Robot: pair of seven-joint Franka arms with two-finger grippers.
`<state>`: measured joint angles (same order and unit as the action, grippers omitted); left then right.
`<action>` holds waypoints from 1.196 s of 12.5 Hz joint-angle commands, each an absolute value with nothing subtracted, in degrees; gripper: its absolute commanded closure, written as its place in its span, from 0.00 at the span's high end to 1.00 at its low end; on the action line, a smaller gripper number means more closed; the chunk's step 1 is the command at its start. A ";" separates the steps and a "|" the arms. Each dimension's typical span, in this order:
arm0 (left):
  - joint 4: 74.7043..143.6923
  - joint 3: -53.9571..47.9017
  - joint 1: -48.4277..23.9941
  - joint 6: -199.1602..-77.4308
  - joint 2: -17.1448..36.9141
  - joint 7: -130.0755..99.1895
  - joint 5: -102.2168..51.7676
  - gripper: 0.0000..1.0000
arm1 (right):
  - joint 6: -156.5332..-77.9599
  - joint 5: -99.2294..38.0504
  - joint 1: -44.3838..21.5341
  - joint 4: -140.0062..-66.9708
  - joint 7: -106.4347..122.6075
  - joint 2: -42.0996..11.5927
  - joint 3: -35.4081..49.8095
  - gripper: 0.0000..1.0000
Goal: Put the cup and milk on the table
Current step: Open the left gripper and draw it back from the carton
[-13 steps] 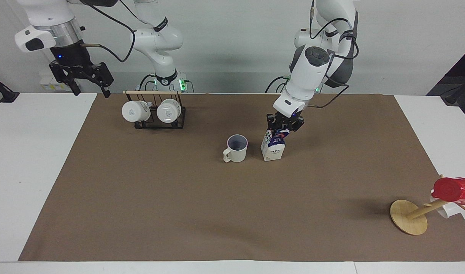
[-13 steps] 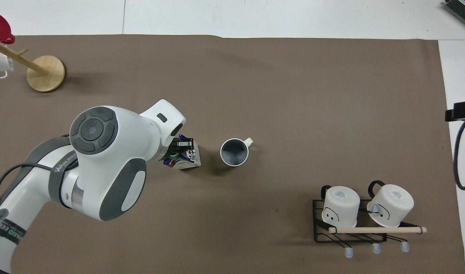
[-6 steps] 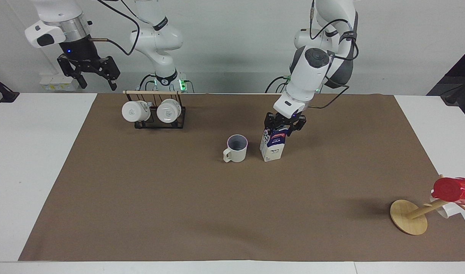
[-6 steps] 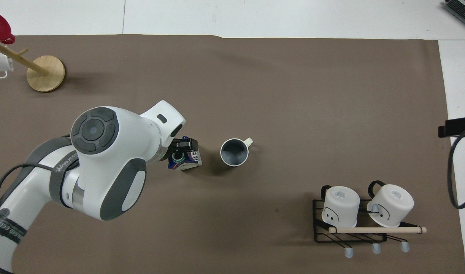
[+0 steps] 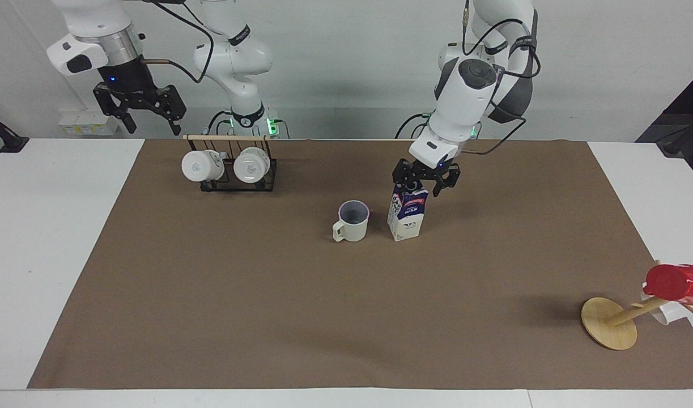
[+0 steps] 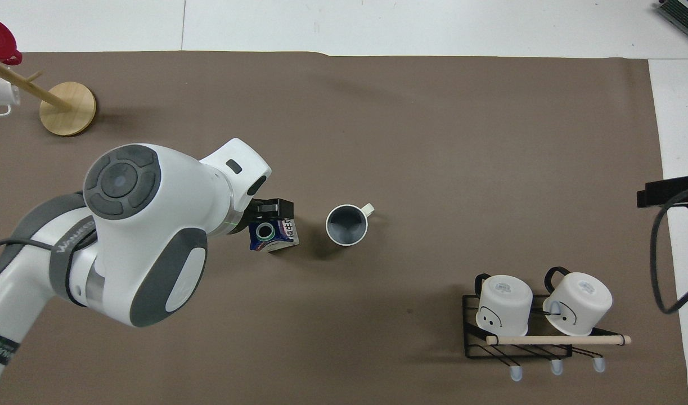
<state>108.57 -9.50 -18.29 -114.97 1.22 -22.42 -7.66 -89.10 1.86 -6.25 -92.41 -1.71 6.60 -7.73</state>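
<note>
- the milk [image 5: 407, 214] stands upright on the counter [image 5: 57, 238]'s brown sheet [image 5: 267, 306], directly under the left hand [image 5: 426, 185], whose fingers are spread and hold nothing.
- the cup [image 5: 351, 221], a beige mug with a squarish handle, sits just beside the carton.
- the right hand [image 5: 152, 117] hangs open and empty near a black wire rack [image 5: 237, 175] with two white mugs.

2 white arms [image 5: 462, 107], black grippers, black cables.
</note>
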 commanded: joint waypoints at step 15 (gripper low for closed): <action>92.99 -8.44 5.36 -86.05 -5.45 0.35 -2.11 1.00 | -88.59 2.90 -6.06 -93.43 -0.44 7.56 -7.47 1.00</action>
<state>94.79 -7.80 3.72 -88.97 -5.49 -1.58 -3.47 -89.03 2.01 -6.50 -92.44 -1.71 6.60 -7.69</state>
